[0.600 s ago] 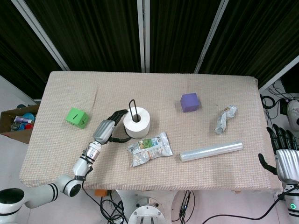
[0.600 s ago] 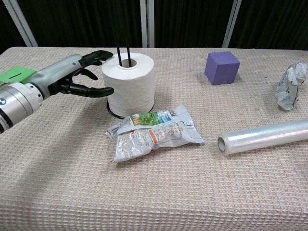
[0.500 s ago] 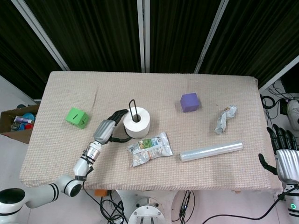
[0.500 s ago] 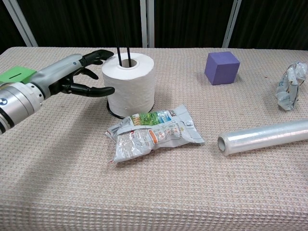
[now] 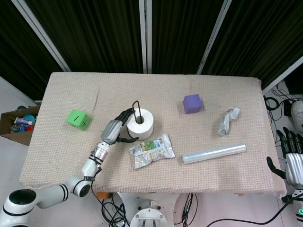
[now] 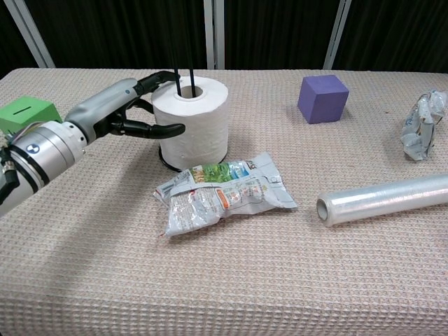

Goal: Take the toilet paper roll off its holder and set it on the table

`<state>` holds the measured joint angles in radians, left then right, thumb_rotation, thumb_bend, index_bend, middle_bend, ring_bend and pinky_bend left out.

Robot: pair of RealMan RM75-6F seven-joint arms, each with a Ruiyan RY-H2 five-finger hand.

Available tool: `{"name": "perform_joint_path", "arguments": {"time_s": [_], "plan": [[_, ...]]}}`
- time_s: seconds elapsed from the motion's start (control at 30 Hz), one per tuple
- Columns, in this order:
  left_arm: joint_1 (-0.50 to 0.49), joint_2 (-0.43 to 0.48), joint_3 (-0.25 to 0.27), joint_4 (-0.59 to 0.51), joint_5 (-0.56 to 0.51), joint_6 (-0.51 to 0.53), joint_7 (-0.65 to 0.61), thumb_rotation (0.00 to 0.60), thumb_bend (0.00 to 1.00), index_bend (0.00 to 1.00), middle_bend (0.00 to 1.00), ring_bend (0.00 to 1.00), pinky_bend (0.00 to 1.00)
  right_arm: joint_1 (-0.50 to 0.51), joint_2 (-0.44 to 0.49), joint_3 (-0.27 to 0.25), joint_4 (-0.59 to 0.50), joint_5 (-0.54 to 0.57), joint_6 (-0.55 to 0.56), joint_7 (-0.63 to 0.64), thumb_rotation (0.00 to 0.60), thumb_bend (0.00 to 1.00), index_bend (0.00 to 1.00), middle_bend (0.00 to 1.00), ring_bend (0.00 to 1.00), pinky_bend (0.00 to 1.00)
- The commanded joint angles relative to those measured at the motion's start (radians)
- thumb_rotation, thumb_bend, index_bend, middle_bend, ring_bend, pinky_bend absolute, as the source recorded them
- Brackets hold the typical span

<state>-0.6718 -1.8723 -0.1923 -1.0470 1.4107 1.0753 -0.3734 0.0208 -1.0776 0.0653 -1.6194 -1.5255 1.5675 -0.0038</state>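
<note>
Standing upright on holder [image 6: 183, 75], toilet paper roll [image 6: 193, 124], core vertical

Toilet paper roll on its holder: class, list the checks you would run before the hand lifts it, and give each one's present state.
1. Left hand wraps the toilet paper roll, fingers on both sides: ok.
2. Firm grip on the roll: cannot tell, contact pressure does not show.
3. Roll threaded on the holder's black upright rods, so the lift must go straight up: ok.
4. Space above the rods free: ok.
5. Bare table in front of the left hand for set-down, clear of the snack packet: ok.
6. Right hand away at the table's edge, holding nothing: ok.
</note>
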Motion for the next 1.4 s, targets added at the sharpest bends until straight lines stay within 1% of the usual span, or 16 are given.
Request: {"name": "perform_joint_path", "arguments": {"time_s": [0.03,0.13,0.27,0.33,0.47,0.5,0.6,0.67,0.77,0.87,1.03,1.1,1.23,1.33,1.4], "plan": [[-0.007,-0.019,-0.018,0.019,-0.025,-0.013,-0.004,0.338,0.12,0.0,0.0,0.04,0.21,-0.001,0.002,0.001,0.002,0.0,0.001,0.002,0.6,0.3,0.0,0.0,0.0,0.0],[-0.013,-0.036,-0.032,0.032,-0.042,-0.017,-0.005,0.351,0.12,0.0,0.0,0.03,0.21,-0.001,0.004,0.003,0.003,0.002,0.002,0.004,0.6,0.3,0.0,0.0,0.0,0.0],[-0.025,-0.051,-0.044,0.045,-0.048,-0.024,-0.027,0.405,0.12,0.0,0.0,0.03,0.21,-0.002,0.006,0.003,0.007,0.006,-0.003,0.008,0.6,0.3,0.0,0.0,0.0,0.0],[-0.03,-0.052,-0.043,0.043,-0.045,-0.03,-0.046,0.447,0.12,0.0,0.02,0.03,0.21,-0.002,0.006,0.004,0.009,0.009,-0.005,0.012,0.6,0.3,0.0,0.0,0.0,0.0],[-0.037,-0.04,-0.042,0.023,-0.041,-0.052,-0.112,0.59,0.12,0.0,0.11,0.03,0.2,-0.002,0.005,0.008,0.015,0.019,-0.008,0.021,0.6,0.3,0.0,0.0,0.0,0.0],[-0.039,-0.039,-0.044,0.02,-0.044,-0.057,-0.122,0.599,0.12,0.0,0.12,0.03,0.2,-0.002,0.004,0.008,0.015,0.02,-0.009,0.022,0.6,0.3,0.0,0.0,0.0,0.0],[-0.044,-0.036,-0.053,0.01,-0.059,-0.078,-0.146,0.6,0.12,0.01,0.17,0.03,0.2,-0.003,0.003,0.008,0.017,0.021,-0.011,0.025,0.6,0.3,0.0,0.0,0.0,0.0],[-0.046,-0.038,-0.057,0.011,-0.065,-0.083,-0.148,0.6,0.12,0.04,0.2,0.04,0.2,-0.003,0.003,0.008,0.018,0.021,-0.011,0.027,0.6,0.3,0.0,0.0,0.0,0.0],[-0.045,-0.051,-0.072,0.013,-0.083,-0.077,-0.157,0.6,0.12,0.13,0.25,0.06,0.2,-0.004,0.004,0.009,0.021,0.023,-0.012,0.033,0.6,0.31,0.0,0.0,0.0,0.0],[-0.044,-0.056,-0.08,0.013,-0.089,-0.07,-0.165,0.6,0.13,0.21,0.33,0.1,0.2,-0.003,0.004,0.01,0.024,0.025,-0.013,0.037,0.6,0.31,0.0,0.0,0.0,0.0],[-0.042,-0.055,-0.095,0.002,-0.096,-0.056,-0.182,0.6,0.16,0.29,0.41,0.15,0.2,-0.003,0.002,0.01,0.028,0.027,-0.017,0.04,0.6,0.31,0.0,0.0,0.0,0.0],[-0.04,-0.052,-0.1,-0.005,-0.092,-0.042,-0.186,0.6,0.16,0.31,0.43,0.16,0.2,-0.004,0.002,0.011,0.03,0.028,-0.017,0.042,0.6,0.31,0.0,0.0,0.0,0.0],[-0.041,-0.036,-0.117,-0.037,-0.077,-0.002,-0.187,0.6,0.16,0.31,0.43,0.17,0.2,-0.006,0.003,0.012,0.03,0.028,-0.012,0.045,0.6,0.31,0.0,0.0,0.0,0.0],[-0.045,0.0,-0.148,-0.097,-0.074,0.026,-0.179,0.6,0.16,0.31,0.43,0.17,0.2,-0.007,0.006,0.013,0.027,0.024,-0.007,0.046,0.6,0.32,0.0,0.0,0.0,0.0],[-0.044,0.04,-0.174,-0.164,-0.075,0.045,-0.159,0.6,0.16,0.31,0.43,0.17,0.2,-0.009,0.006,0.014,0.026,0.023,-0.002,0.044,0.6,0.32,0.0,0.0,0.0,0.0]]}}
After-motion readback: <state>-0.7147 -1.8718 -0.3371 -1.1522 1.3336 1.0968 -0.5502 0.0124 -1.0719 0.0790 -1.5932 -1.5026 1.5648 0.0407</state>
